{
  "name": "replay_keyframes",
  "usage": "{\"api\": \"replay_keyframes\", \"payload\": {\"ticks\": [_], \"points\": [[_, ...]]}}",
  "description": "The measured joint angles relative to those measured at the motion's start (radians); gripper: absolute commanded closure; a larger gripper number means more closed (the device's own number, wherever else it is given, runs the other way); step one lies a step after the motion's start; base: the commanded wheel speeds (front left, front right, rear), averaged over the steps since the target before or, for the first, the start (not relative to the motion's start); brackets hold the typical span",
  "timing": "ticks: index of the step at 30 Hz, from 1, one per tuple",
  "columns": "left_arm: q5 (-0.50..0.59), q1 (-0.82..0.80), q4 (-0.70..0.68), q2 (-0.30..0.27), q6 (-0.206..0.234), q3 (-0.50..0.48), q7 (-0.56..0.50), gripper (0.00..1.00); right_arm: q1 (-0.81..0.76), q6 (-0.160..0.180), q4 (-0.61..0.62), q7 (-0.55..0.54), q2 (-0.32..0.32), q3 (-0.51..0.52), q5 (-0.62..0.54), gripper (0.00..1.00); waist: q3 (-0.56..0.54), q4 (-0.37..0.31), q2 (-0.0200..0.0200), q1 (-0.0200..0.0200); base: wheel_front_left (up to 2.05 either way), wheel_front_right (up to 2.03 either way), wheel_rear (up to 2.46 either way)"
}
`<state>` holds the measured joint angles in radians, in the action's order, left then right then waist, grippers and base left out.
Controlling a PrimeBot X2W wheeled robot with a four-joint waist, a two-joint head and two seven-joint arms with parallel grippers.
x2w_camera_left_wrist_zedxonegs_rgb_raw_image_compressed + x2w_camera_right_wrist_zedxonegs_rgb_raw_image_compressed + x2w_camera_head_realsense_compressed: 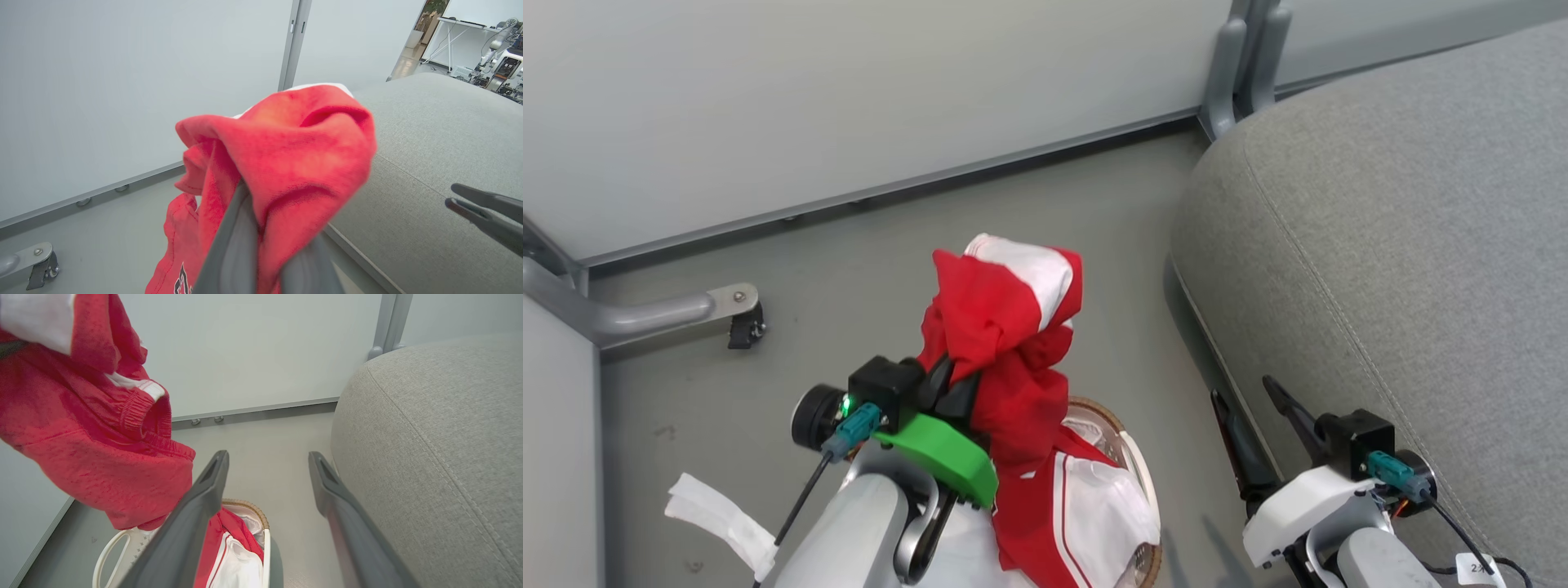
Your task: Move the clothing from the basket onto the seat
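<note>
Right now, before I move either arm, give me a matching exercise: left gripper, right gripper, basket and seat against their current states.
1 left gripper
2 right gripper
3 basket
4 seat

A open, holding nothing
B on the floor, clothing inside
C grey fabric, on the robot's right
D shut on red clothing, raised

Pairs: 1-D, 2-A, 3-B, 4-C.

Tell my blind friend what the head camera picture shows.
The left gripper holds bunched red-and-white clothing up above the basket, with more clothing inside it. The right gripper is open beside the grey seat.
</note>
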<state>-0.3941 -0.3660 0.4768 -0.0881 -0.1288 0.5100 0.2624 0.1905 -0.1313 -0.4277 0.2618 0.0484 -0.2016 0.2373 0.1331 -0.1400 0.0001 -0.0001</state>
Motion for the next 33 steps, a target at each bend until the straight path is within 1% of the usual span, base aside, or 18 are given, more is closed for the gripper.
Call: {"api": "replay_keyframes", "payload": {"ticks": [6,8,12,17,21,24,28,29,30,33], "points": [[-0.019,-0.047,-0.066,0.001,0.000,0.019,0.000,1.00,-0.021,0.000,-0.009,0.000,0.001,-0.045,-0.012,0.00,-0.035,0.031,0.0000,0.0000,0.00,0.00,0.00],[-0.021,-0.058,-0.082,0.001,0.000,0.032,0.000,1.00,-0.024,0.000,-0.010,0.000,0.000,-0.078,-0.019,0.00,-0.043,0.043,0.0000,0.0000,0.00,0.00,0.00],[-0.026,-0.071,-0.111,0.001,0.000,0.050,0.000,1.00,-0.014,0.000,-0.001,0.000,0.007,-0.194,-0.035,0.00,-0.053,0.062,0.0000,0.0000,0.00,0.00,0.00],[-0.030,-0.075,-0.125,0.005,0.000,0.079,0.000,1.00,0.085,0.000,0.016,0.000,0.031,-0.308,-0.028,0.00,-0.054,0.083,0.0000,0.0000,0.00,0.00,0.00],[-0.034,-0.077,-0.130,0.010,0.000,0.103,0.000,1.00,0.165,0.000,0.011,0.000,0.031,-0.405,-0.004,0.00,-0.050,0.102,0.0000,0.0000,0.00,0.00,0.00],[-0.037,-0.084,-0.130,0.012,0.000,0.120,0.000,1.00,0.227,0.000,-0.014,0.000,0.032,-0.445,0.016,0.00,-0.044,0.117,0.0000,0.0000,0.00,0.00,0.00],[-0.046,-0.091,-0.130,0.016,0.000,0.140,0.000,1.00,0.279,0.000,-0.078,0.000,0.023,-0.486,0.027,0.00,-0.036,0.139,0.0000,0.0000,0.00,0.00,0.00],[-0.049,-0.091,-0.130,0.016,0.000,0.144,0.000,1.00,0.281,0.000,-0.094,0.000,0.020,-0.493,0.036,0.45,-0.035,0.143,0.0000,0.0000,0.00,0.00,0.00],[-0.052,-0.091,-0.130,0.018,0.000,0.151,0.000,1.00,0.288,0.000,-0.122,0.000,0.014,-0.511,0.050,1.00,-0.035,0.154,0.0000,0.0000,0.00,0.00,0.00],[-0.060,-0.091,-0.130,0.020,0.000,0.155,0.000,1.00,0.293,0.000,-0.138,0.000,0.007,-0.517,0.072,1.00,-0.036,0.163,0.0000,0.0000,0.00,0.00,0.00]]}}
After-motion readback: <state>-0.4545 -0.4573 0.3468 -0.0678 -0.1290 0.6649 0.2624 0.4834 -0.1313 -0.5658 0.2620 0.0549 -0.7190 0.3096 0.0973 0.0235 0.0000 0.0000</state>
